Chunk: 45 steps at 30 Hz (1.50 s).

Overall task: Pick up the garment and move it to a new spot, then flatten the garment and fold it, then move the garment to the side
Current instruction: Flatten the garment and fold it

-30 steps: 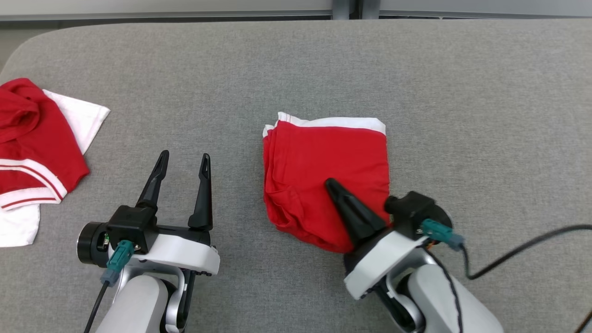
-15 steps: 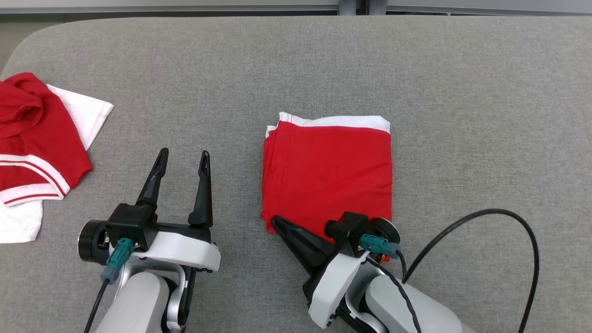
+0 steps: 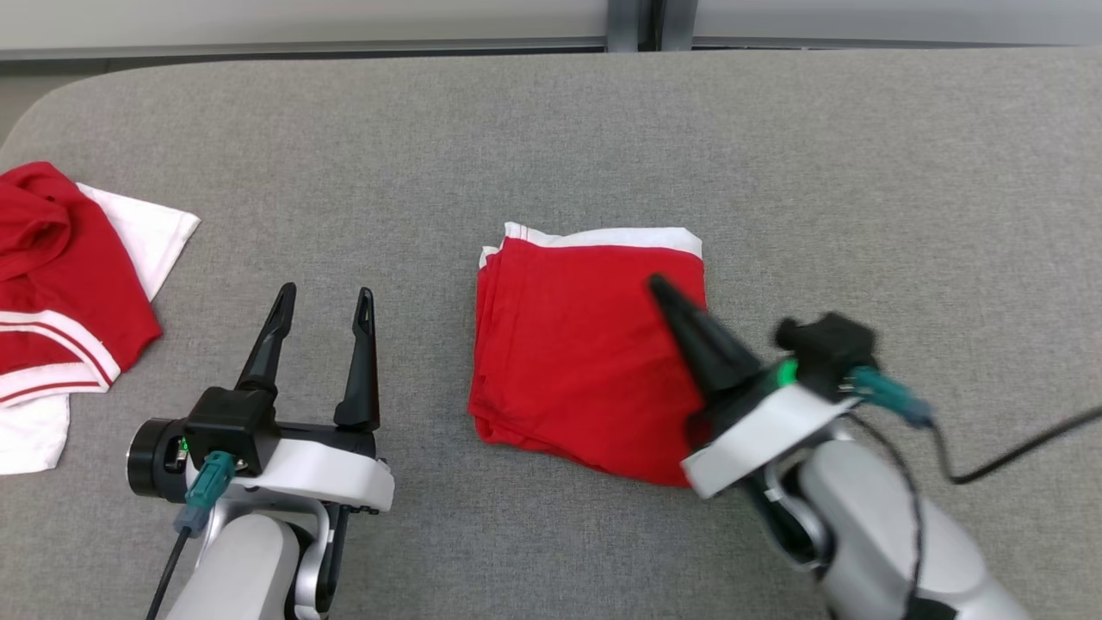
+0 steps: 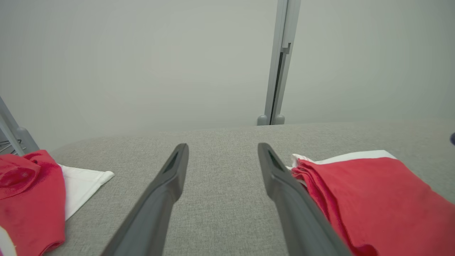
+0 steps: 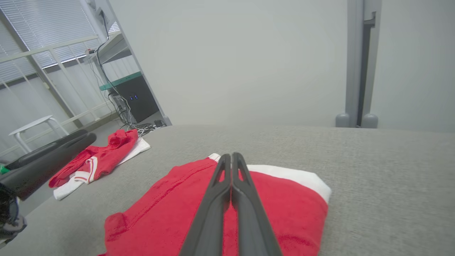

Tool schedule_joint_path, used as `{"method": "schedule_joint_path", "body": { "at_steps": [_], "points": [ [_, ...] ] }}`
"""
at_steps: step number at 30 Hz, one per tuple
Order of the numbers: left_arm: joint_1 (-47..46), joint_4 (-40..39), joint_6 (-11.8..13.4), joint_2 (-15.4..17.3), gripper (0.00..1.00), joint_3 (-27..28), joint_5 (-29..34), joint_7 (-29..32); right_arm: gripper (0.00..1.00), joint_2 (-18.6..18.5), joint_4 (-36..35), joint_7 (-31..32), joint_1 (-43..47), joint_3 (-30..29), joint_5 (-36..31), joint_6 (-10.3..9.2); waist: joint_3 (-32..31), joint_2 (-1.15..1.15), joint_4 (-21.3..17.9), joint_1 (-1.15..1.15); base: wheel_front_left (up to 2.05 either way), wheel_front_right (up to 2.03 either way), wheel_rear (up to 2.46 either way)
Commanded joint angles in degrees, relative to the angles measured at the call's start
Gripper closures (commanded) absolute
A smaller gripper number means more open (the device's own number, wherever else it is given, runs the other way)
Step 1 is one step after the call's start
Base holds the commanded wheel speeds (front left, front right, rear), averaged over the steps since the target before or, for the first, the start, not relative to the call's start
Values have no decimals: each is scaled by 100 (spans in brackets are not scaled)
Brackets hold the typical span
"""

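Nearest, the left gripper (image 3: 325,293), jaws apart, hangs left of the folded red cloth garment with a white edge (image 3: 577,353), which lies on the grey fabric-covered bench (image 3: 861,172). The right gripper (image 3: 659,288), jaws together, points over that garment's right side. Far left of it lies a crumpled red-and-white shirt (image 3: 60,293); beyond it, a pale wall (image 4: 142,53) and grey metal post (image 4: 280,53).
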Motion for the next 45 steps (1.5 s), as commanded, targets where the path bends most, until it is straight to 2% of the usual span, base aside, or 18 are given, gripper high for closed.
{"method": "schedule_joint_path", "body": {
  "at_steps": [1, 2, 3, 4, 8, 9, 12, 16, 22, 29, 45],
  "points": [
    [17, -21, 17, 80, 0, 15, 48, -30, 90, -125, -106, -39, 183, -373, -139, 0, -54, 0, -37, 0, 0, 0, 0],
    [36, -30, 16, 102, 0, 19, 51, -28, 57, -184, -186, -46, 284, -682, -241, 0, -82, 0, -55, 0, 0, 0, 0],
    [57, -42, 18, 125, 0, 29, 49, -22, 16, -231, -254, -49, 394, -973, -331, 0, -110, 0, -71, 0, 0, 0, 0],
    [84, -57, 22, 145, 0, 30, 41, -16, 0, -262, -333, -51, 513, -1241, -433, 0, -139, 0, -86, 0, 0, 0, 0],
    [153, -152, 5, 273, 0, 66, 22, 8, 0, -338, -659, 57, 969, -2278, -832, 0, -248, 0, -135, 0, 0, 0, 0],
    [153, -152, 5, 273, 0, 66, 22, 8, 0, -338, -659, 57, 969, -2278, -832, 0, -248, 0, -135, 0, 0, 0, 0],
    [260, -216, -16, 355, 0, 96, -26, 44, 0, -301, -947, 239, 1322, -2845, -1072, 0, -339, 0, -154, 0, 0, 0, 0],
    [391, -308, -25, 451, 0, 154, -109, 100, 0, -207, -1353, 520, 1753, -3292, -1287, 0, -482, 0, -164, 0, 0, 0, 0],
    [735, -483, -54, 587, 0, 261, -286, 113, 0, -65, -1857, 897, 2319, -3536, -1440, 0, -724, 0, -197, 0, 0, 0, 0],
    [1295, -679, 90, 651, 0, 251, -349, 233, 0, 34, -2215, 1281, 2928, -3564, -1494, 0, -1141, 0, -233, 0, 0, 0, 0],
    [1898, -1005, 300, 726, 0, 132, -387, 509, 0, 240, -2620, 1671, 3687, -3817, -1563, 0, -1707, 0, -291, 0, 0, 0, 0]
  ]
}}
